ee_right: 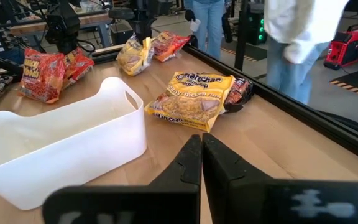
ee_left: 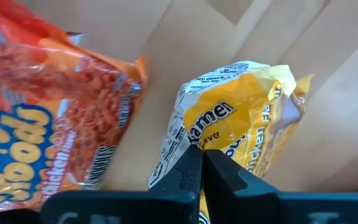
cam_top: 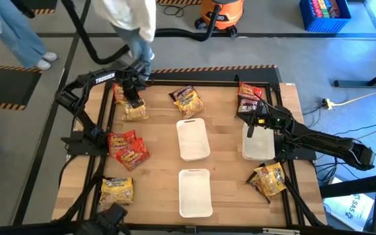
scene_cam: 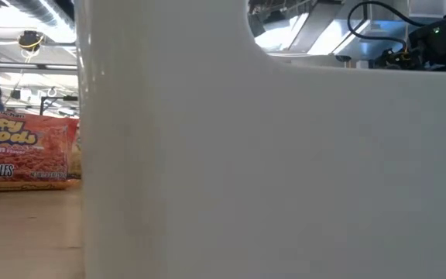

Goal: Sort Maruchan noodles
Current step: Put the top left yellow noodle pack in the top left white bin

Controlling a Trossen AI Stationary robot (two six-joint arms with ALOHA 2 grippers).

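Observation:
My left gripper (cam_top: 133,101) (ee_left: 201,158) is at the table's far left, shut on a yellow noodle packet (cam_top: 136,112) (ee_left: 241,118) (ee_right: 132,57). A red packet (ee_left: 48,124) lies flat right beside it. My right gripper (cam_top: 252,117) (ee_right: 201,146) is shut and touches nothing. It hovers at the far end of the right white tray (cam_top: 258,145) (ee_right: 61,149). Other packets lie flat on the table: a yellow one on a dark one (cam_top: 188,101) (ee_right: 194,99), red and dark ones (cam_top: 249,96), red ones (cam_top: 128,147), a yellow one (cam_top: 116,190), and a yellow and dark pair (cam_top: 269,179). My left gripper pinches the yellow packet's crinkled printed side (ee_left: 188,140) between its two fingers, coming from above and pointing down. The held part is pulled up toward the fingers, and the packet's lower part (ee_right: 129,65) rests on the table.
Two more white trays sit mid-table (cam_top: 193,138) and near the front (cam_top: 196,192); one fills most of the low view (scene_cam: 285,170), with a red packet (scene_cam: 22,151) beside it. A person stands past the table's far edge (cam_top: 132,23). Black frame rails run along the table's sides.

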